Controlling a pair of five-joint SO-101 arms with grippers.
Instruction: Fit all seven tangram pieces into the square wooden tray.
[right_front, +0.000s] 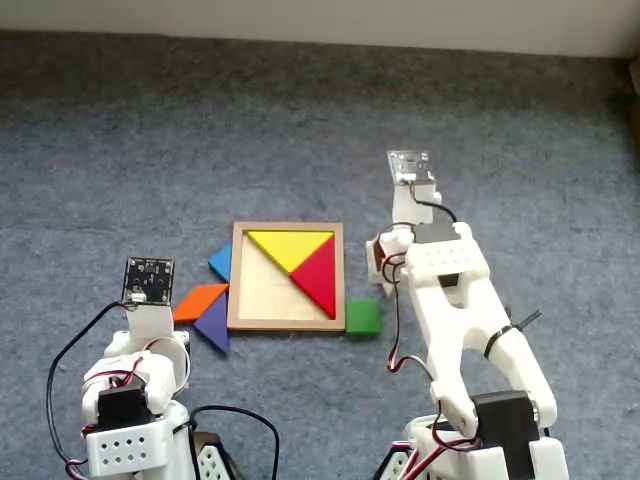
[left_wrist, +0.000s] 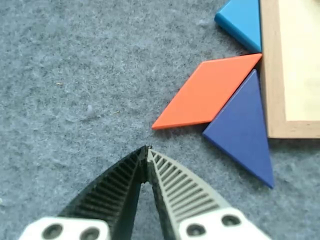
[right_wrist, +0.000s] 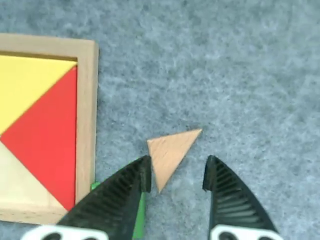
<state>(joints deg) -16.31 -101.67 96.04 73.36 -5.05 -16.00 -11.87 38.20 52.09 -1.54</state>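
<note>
Right wrist view has the right tool (right_wrist: 177, 167) spread either side of the little wooden triangle (right_wrist: 170, 152), just beside the tray (right_wrist: 87, 115), which holds only the yellow triangle (right_wrist: 30, 85) and red triangle (right_wrist: 45, 145), so I'd say five to go: that one plus the green square (right_front: 363, 317), orange parallelogram (left_wrist: 207, 92), dark blue triangle (left_wrist: 242, 130) and light blue triangle (left_wrist: 242, 20), all out on the tabletop, the last three near the pressed-together left tool (left_wrist: 147, 152).
</note>
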